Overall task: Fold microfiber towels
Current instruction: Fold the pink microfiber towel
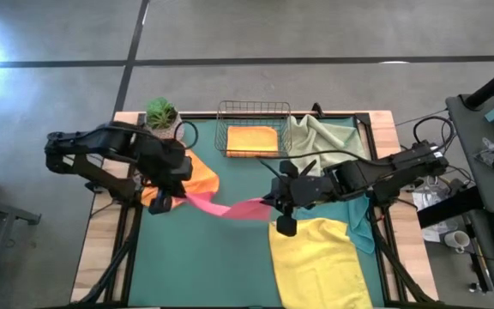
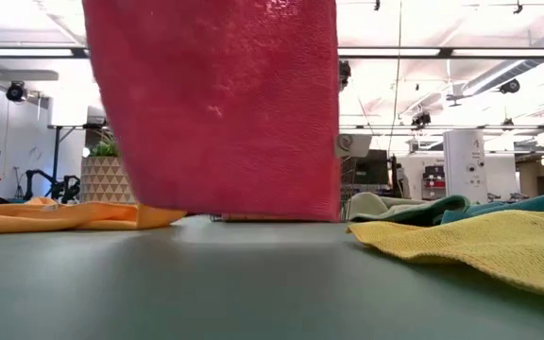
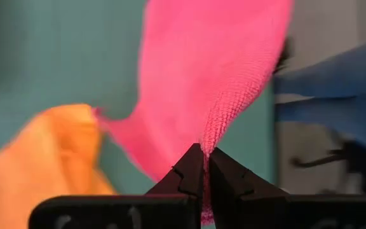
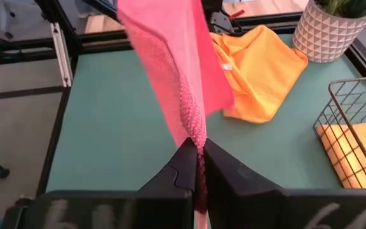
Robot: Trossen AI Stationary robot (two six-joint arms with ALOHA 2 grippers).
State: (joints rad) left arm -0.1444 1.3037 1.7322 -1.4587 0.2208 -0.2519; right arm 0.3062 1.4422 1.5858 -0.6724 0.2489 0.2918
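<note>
Pink towel (image 1: 221,206) up in the air over the middle of the green mat (image 1: 213,266), stretched like a little bridge between two arms. Left gripper (image 1: 163,202) at one end, fingers pressed tight together, pinching a pink corner. Right gripper (image 1: 274,206) at the other end, fingers also shut tight on a pink edge, as seen up close in the right wrist view (image 4: 196,166).

Long way of the pink towel: side to side across the counter, from left gripper to right gripper, with a twist in the middle. Bottom edge hanging down very near the mat in the low view (image 2: 215,104), touching or not, hard to tell.

Both arms equally near, one on each end. So probably next: untwist, pull flat, lower onto the bare mat in front.

Other towels around: orange towel (image 1: 200,176) bunched right by the left gripper, yellow towel (image 1: 316,257) spread just under the right gripper, teal towel (image 1: 363,227) beside it, pale green towel (image 1: 324,136) at the back, and one more orange towel, folded (image 1: 252,140), in the wire basket (image 1: 223,129). Little plant (image 1: 161,114) in the back corner.
</note>
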